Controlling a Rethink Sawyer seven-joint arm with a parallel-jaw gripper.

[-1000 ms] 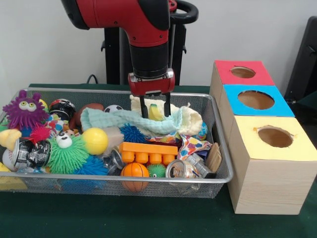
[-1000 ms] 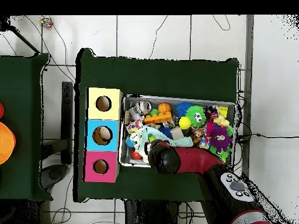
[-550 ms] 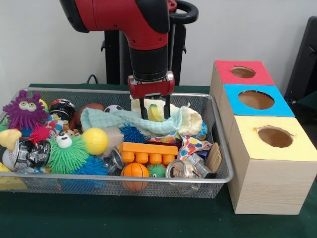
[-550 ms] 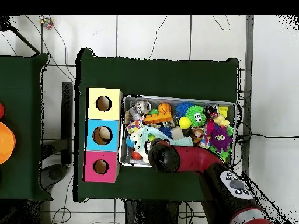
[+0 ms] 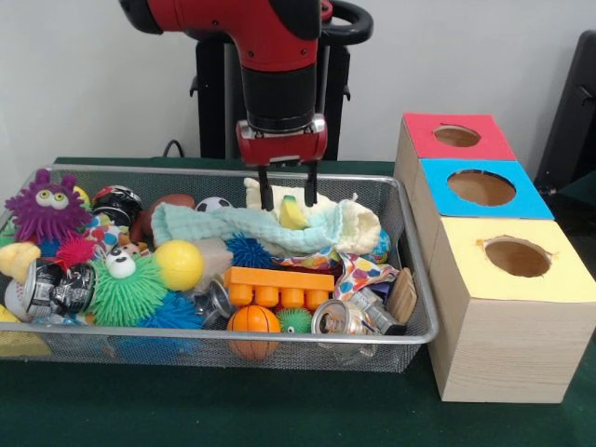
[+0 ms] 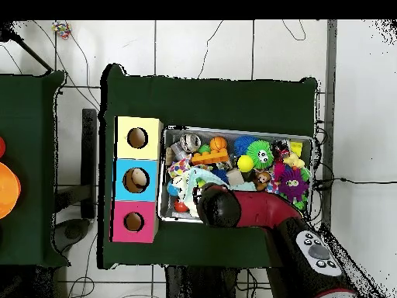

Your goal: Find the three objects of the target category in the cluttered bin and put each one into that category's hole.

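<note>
Now | hand (image 5: 286, 197) vertical, fingers apart | over pale cloths (image 5: 317, 219) in bin (image 5: 410, 279)

Even, soft indoor light fills the front view; the pale wall (image 5: 484, 56) behind is bright and flat, without hard shadows. The wire bin (image 5: 410, 279) casts only a faint shade on the green counter (image 5: 279, 410) along its near edge. Small glints sit on the crushed cans (image 5: 56, 289) and on the yellow ball (image 5: 179, 264). The red arm (image 5: 233, 23) carries a mild sheen. In the overhead view the green cloth reads very dark, the white floor (image 6: 201, 50) bright.
</note>
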